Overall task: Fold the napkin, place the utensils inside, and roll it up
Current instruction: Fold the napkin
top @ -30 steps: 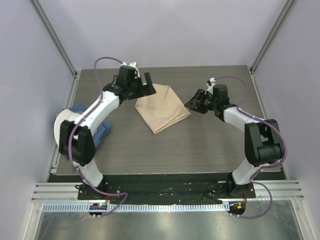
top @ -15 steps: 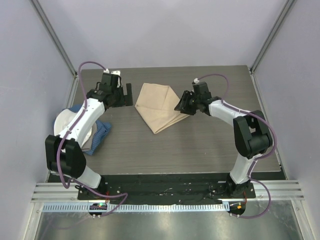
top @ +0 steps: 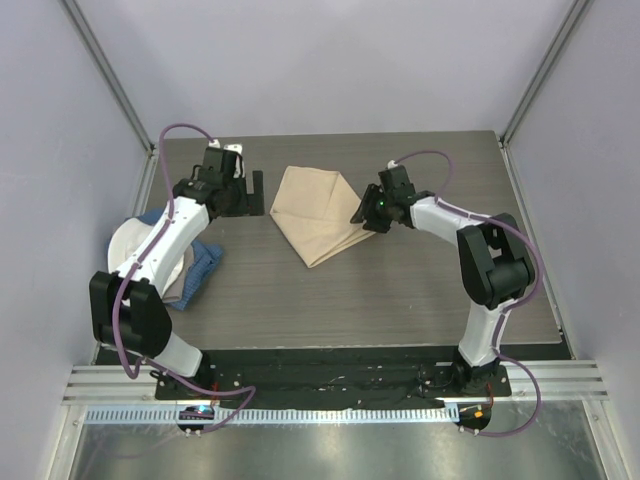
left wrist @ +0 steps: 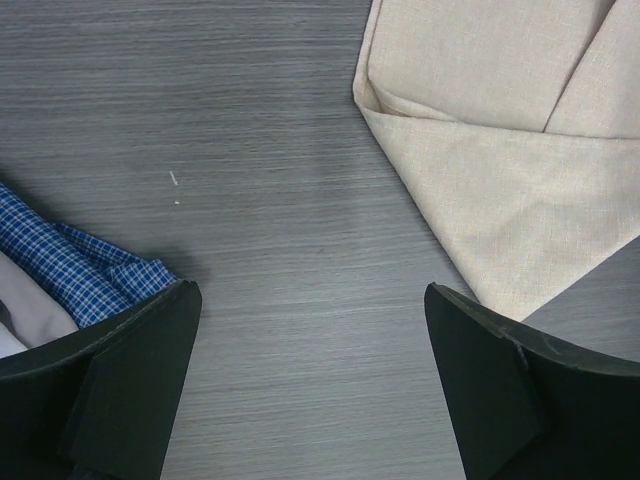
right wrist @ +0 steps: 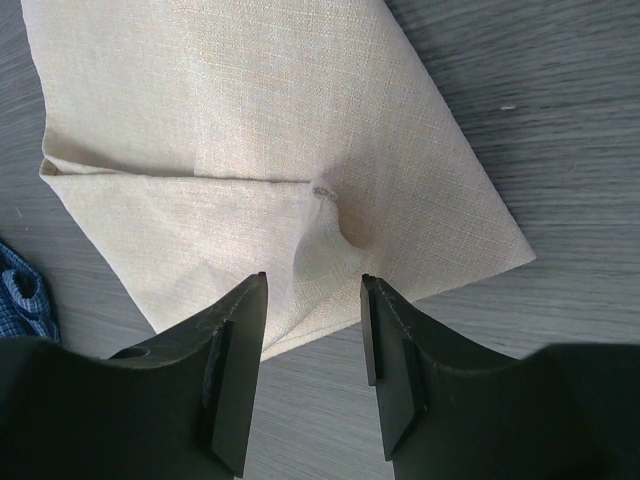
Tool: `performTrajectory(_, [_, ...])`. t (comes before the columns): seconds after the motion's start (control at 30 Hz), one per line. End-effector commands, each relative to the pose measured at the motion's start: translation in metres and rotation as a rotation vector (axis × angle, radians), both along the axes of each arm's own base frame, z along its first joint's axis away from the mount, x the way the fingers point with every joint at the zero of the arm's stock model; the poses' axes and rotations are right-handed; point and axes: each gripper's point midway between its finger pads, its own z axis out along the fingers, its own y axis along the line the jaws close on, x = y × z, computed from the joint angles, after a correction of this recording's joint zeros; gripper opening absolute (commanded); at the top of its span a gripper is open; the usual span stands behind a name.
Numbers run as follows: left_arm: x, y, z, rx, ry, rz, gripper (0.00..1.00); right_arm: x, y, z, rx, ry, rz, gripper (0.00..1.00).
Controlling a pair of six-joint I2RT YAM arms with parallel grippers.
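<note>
The beige napkin (top: 318,212) lies folded on the dark table, pointing toward the near side. My right gripper (top: 362,216) is at its right edge. In the right wrist view the jaws of the right gripper (right wrist: 312,285) stand partly apart, astride a raised pucker of the napkin (right wrist: 260,130) at its near edge, with napkin fabric between the pads. My left gripper (top: 256,192) hangs wide open just left of the napkin. In the left wrist view the left gripper (left wrist: 310,340) has only tabletop between its fingers, the napkin (left wrist: 500,150) lying ahead to the right. The utensils are out of view.
A blue checked cloth (top: 201,266) and a pale round thing (top: 140,245) lie at the table's left side, partly under my left arm. The blue cloth (left wrist: 70,262) shows beside the left finger. Grey walls with metal posts close in the table (top: 400,290).
My left gripper has drawn back leftward off the napkin's left corner. My right gripper has moved in to the napkin's right edge and now straddles a pucker there.
</note>
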Motion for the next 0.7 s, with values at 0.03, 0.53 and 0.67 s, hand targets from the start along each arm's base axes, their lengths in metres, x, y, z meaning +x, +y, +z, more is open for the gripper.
performTrajectory(0.03, [-0.001,0.003,0.017,0.000,-0.046,0.004,1.00,0.018,0.005,0.014,0.001,-0.050,-0.020,0.50])
performTrajectory(0.53, [-0.001,0.005,0.020,0.002,-0.054,0.008,1.00,0.017,0.008,-0.006,-0.022,-0.008,0.016,0.37])
performTrajectory(0.67, [-0.001,0.006,0.020,0.006,-0.057,0.012,1.00,0.019,0.010,-0.002,-0.016,-0.016,0.024,0.24])
